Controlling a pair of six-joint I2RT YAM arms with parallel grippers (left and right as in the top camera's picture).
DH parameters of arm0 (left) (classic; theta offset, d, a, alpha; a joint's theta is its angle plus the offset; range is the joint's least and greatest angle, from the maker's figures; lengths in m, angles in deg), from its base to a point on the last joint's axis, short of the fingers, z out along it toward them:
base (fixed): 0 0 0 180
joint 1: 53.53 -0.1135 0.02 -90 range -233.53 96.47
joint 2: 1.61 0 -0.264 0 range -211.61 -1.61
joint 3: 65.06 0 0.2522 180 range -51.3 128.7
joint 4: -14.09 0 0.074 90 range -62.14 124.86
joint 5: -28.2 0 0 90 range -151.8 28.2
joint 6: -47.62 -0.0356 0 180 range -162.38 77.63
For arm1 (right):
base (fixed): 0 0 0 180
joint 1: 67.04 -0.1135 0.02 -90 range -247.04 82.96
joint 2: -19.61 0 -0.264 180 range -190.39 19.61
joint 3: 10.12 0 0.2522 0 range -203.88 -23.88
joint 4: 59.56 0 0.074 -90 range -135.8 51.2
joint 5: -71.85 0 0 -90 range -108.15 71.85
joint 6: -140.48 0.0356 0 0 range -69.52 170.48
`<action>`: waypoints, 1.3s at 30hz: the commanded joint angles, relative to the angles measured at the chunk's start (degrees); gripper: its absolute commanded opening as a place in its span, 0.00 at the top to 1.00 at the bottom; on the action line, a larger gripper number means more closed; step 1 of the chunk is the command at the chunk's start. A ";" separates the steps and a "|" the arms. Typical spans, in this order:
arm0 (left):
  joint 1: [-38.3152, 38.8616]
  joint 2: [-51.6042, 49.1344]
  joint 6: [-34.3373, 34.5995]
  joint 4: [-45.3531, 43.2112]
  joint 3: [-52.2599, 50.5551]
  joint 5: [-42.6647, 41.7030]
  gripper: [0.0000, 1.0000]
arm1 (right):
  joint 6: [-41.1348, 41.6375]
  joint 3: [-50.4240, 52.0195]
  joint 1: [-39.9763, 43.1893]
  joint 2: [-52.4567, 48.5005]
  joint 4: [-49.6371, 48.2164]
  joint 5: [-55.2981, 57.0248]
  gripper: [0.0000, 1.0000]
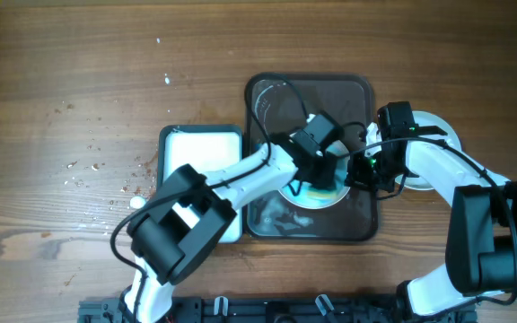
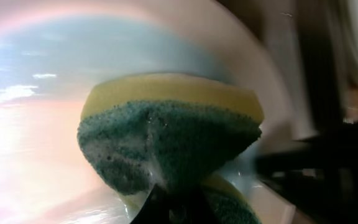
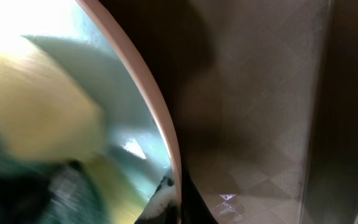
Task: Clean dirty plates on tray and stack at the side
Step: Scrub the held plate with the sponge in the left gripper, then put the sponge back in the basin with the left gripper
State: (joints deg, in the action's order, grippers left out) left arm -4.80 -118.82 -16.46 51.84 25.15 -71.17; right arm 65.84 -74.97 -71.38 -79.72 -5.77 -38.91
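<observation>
Green sponge (image 2: pixel 166 137) on plate (image 2: pixel 36 124), wooden table (image 1: pixel 79 72)

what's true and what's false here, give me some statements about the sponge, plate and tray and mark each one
1. The left gripper holds a sponge against the plate. True.
2. The sponge is plain pink. False: it is yellow with a green scrubbing side.
3. The right gripper is pinching the plate's rim. True.
4. The plate sits on the bare wooden table. False: it is over the dark tray.
5. The white rectangular tub lies on the right arm's side of the tray. False: it lies on the left arm's side, next to the tray.
</observation>
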 commanded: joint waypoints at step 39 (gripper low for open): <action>-37.11 34.21 3.15 30.25 -19.02 5.31 0.92 | -0.57 -10.71 -21.88 29.18 13.18 18.05 0.96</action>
State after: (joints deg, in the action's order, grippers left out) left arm -40.49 -84.40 -12.00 86.44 12.36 -60.55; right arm 63.17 -81.46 -88.95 -49.27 6.93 -28.28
